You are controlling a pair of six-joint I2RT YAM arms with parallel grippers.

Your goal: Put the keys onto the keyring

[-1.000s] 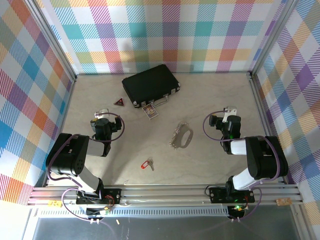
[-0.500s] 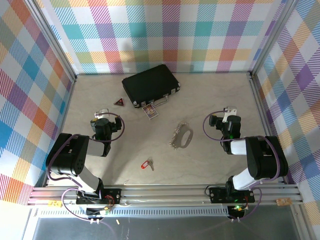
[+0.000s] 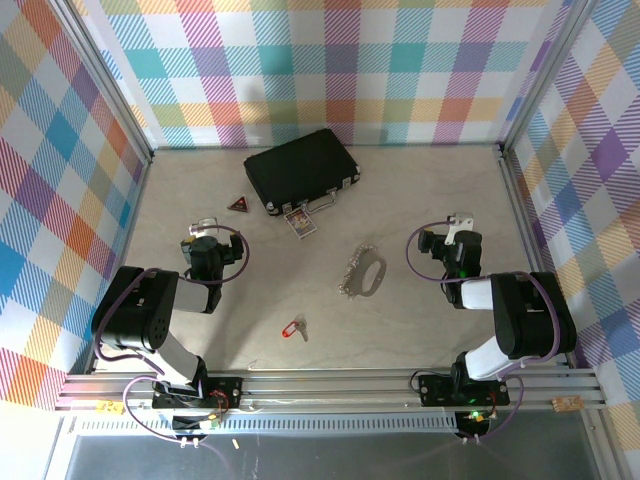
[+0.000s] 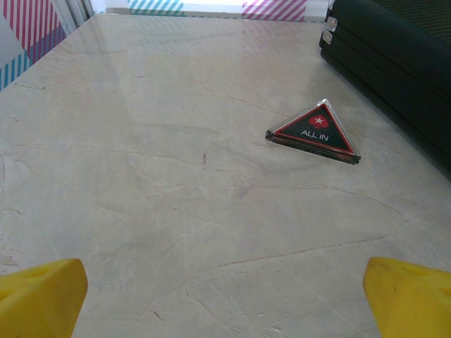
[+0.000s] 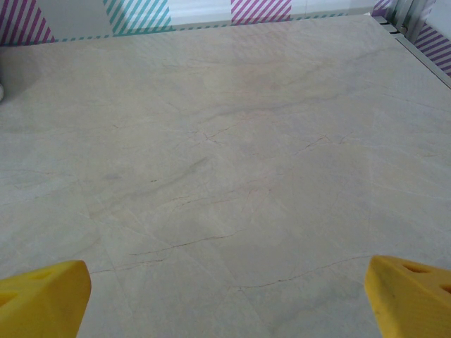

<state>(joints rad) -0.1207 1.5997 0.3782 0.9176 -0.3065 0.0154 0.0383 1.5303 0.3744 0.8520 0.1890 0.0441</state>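
The small silver key with its red tag (image 3: 296, 327) lies on the table near the front, between the two arms. The grey oval keyring (image 3: 368, 274) with its beaded edge (image 3: 352, 270) lies flat right of centre. My left gripper (image 3: 205, 226) rests folded at the left, well away from the key; its yellow fingertips (image 4: 42, 299) stand wide apart over bare table. My right gripper (image 3: 458, 220) rests folded at the right, apart from the keyring; its yellow fingertips (image 5: 42, 296) are also spread with nothing between them.
A black case (image 3: 300, 170) with a metal handle sits at the back centre. A dark red triangular badge (image 3: 238, 204) (image 4: 313, 132) lies left of it, a small picture card (image 3: 300, 221) in front. Aluminium rails and plaid walls bound the table.
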